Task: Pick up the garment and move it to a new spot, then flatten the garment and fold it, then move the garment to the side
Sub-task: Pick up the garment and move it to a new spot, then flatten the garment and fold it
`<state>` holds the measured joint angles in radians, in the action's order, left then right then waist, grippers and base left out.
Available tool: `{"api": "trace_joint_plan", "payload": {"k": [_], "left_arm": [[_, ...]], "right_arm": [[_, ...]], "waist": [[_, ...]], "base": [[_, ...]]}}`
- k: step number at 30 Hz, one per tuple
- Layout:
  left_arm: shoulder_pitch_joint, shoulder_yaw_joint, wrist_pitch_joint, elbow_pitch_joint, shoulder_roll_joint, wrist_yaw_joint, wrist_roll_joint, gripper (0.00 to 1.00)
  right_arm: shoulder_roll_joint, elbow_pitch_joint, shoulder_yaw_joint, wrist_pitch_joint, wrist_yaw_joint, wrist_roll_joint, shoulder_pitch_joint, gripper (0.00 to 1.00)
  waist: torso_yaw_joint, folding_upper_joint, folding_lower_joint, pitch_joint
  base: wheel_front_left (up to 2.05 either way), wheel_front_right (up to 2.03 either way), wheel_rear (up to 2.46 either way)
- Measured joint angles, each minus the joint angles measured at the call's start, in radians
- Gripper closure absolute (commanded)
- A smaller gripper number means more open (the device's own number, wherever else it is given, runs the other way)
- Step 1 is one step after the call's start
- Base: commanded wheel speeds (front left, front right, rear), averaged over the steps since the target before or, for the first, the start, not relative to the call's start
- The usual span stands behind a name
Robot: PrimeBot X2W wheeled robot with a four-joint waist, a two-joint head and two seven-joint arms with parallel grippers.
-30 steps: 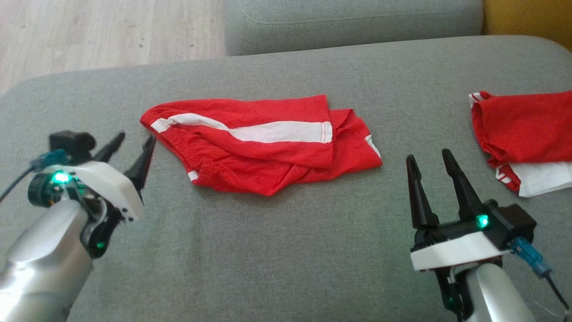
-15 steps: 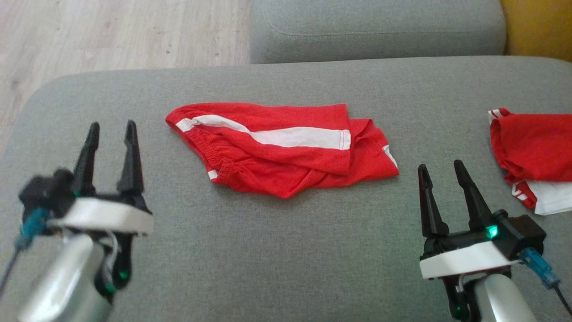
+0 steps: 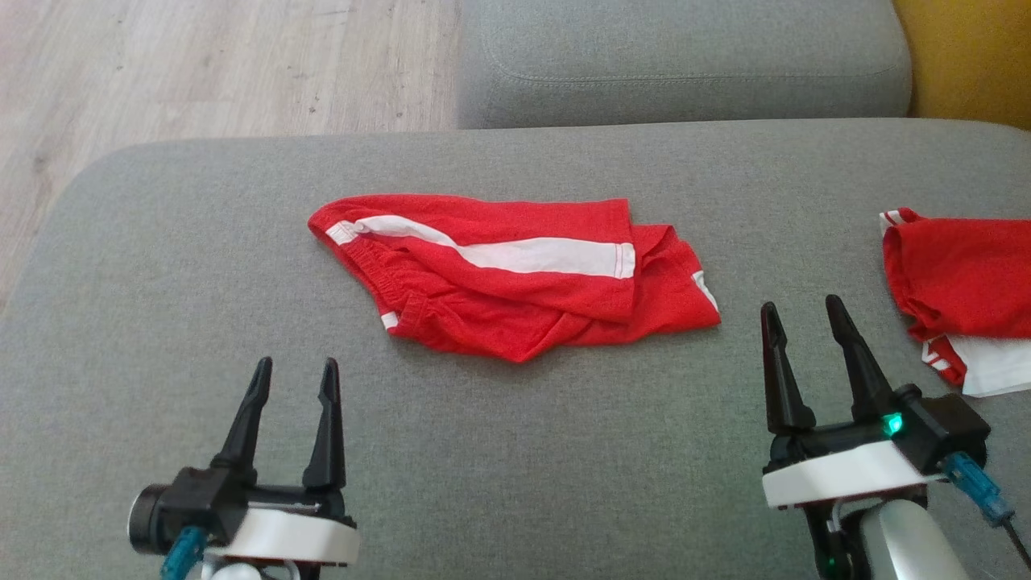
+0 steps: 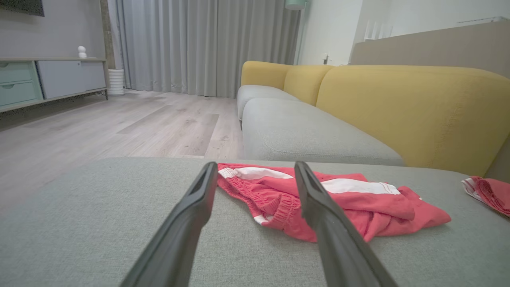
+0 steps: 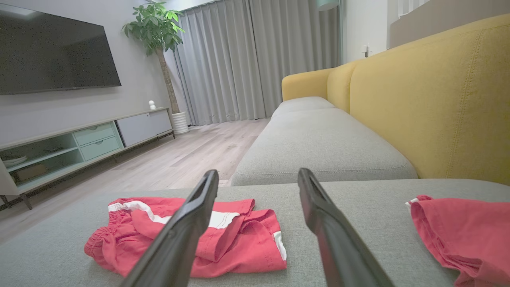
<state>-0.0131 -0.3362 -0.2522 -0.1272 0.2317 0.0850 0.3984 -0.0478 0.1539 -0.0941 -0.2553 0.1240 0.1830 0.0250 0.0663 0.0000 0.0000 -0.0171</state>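
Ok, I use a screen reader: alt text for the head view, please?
Red shorts with a white stripe lie rumpled on a grey sofa cushion. The left gripper and right gripper, both open, sit nearer; a second red garment lies far right.

A: How is the light?

B: Soft, even daylight. In the right wrist view it comes through the pale curtains (image 5: 239, 67) at the far end, and the wood floor (image 5: 191, 151) below them has a faint sheen. No hard shadows: the red shorts (image 3: 515, 314) cast just a thin dark rim on the grey cushion (image 3: 564, 451).

A: And sharpness?

B: The head view is slightly soft and grainy, colours strong. The 2 wrist views are cleaner but washed out, so the red turns pinkish. The fingers (image 4: 185, 231) near the lens look blurred and stretched. A small green lamp (image 3: 892, 423) glows on the right gripper (image 3: 801, 304).
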Motion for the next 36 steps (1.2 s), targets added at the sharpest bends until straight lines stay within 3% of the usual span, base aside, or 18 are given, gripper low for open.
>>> {"api": "trace_joint_plan", "payload": {"k": [8,17,25,36], "left_arm": [[0.027,0.086,0.0,-0.03,-0.091,-0.069,-0.075,0.0],[0.033,0.145,0.0,-0.067,-0.133,-0.14,-0.122,0.0],[0.002,0.147,0.0,-0.084,-0.158,-0.174,-0.151,0.0],[-0.034,0.151,0.0,-0.089,-0.177,-0.191,-0.161,0.0]], "right_arm": [[0.0,0.0,0.0,0.0,0.0,0.0,0.0,0.0],[0.0,0.017,-0.002,0.0,0.0,-0.019,-0.001,0.0],[0.0,0.198,-0.049,0.005,0.0,0.027,0.082,0.0],[-0.004,0.51,-0.104,0.129,0.0,0.196,0.341,0.0]], "waist": [[-0.001,0.0,0.0,0.0],[0.016,0.0,0.0,-0.012],[0.064,0.0,0.0001,-0.055],[0.178,0.0,0.0002,-0.119]], "base": [[0.0,0.0,0.0],[0.0,0.0,0.0],[0.0,0.0,0.0],[0.0,0.0,0.0]]}}
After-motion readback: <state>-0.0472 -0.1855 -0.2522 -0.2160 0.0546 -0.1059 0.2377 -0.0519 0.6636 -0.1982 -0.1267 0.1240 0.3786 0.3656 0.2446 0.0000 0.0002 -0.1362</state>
